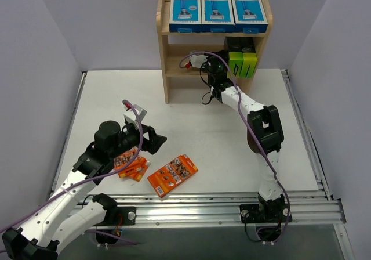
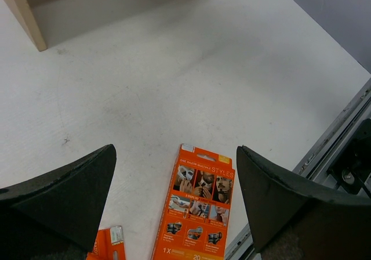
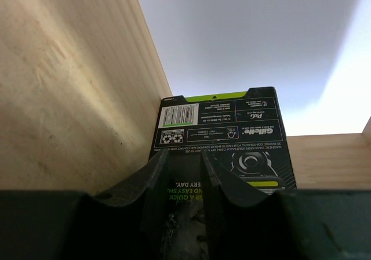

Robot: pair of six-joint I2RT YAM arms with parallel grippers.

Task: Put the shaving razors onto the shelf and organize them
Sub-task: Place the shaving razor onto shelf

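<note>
Nearest us, the left claw (image 2: pixel 175 150) hangs wide open and empty over one orange pack (image 2: pixel 198 205) lying flat on the table (image 1: pixel 191 115). More orange packs (image 1: pixel 130 165) sit in a loose heap just beside it. Farther off, the right claw (image 3: pixel 184 161) reaches into the middle tier of the shelf (image 1: pixel 165 51). Its fingers are drawn close with a narrow gap, right against a black-and-green box (image 3: pixel 226 126). We cannot tell whether they pinch it or only nudge it. Two such boxes (image 1: pixel 242 64) stand together at the right end of that tier. On top, three blue boxes (image 1: pixel 217 10) stand in a row. We judge the green boxes are being squared up. Next comes the orange stock: we must drop the left claw straight down and get under a flat pack's edge.
</note>
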